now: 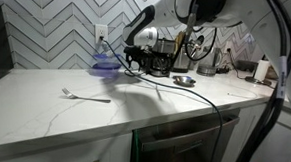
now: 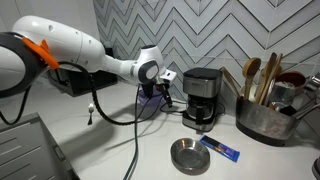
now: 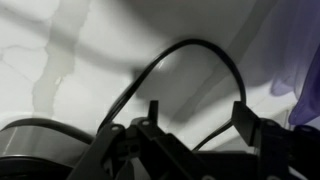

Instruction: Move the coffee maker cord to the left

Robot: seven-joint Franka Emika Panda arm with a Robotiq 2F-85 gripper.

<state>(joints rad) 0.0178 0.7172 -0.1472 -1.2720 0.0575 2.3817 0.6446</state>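
Observation:
The coffee maker [image 2: 203, 97] stands against the tiled wall; it also shows in an exterior view [image 1: 159, 60]. Its thin black cord [image 3: 190, 42] arches over the white counter in the wrist view, and one strand runs down between my fingers. In an exterior view another cable [image 1: 185, 93] trails across the counter toward the front edge. My gripper [image 3: 198, 118] is open, low over the counter just beside the coffee maker, and shows in both exterior views [image 1: 135, 58] [image 2: 155, 92]. Nothing is clamped in it.
A fork [image 1: 85, 95] lies on the counter. A bluish bowl [image 1: 104, 64] sits beside the gripper under a wall outlet [image 1: 101, 34]. A steel bowl [image 2: 187, 155], a blue packet [image 2: 220, 150] and a utensil holder [image 2: 265, 110] are nearby. A thick black cable [image 2: 110, 118] hangs from the arm.

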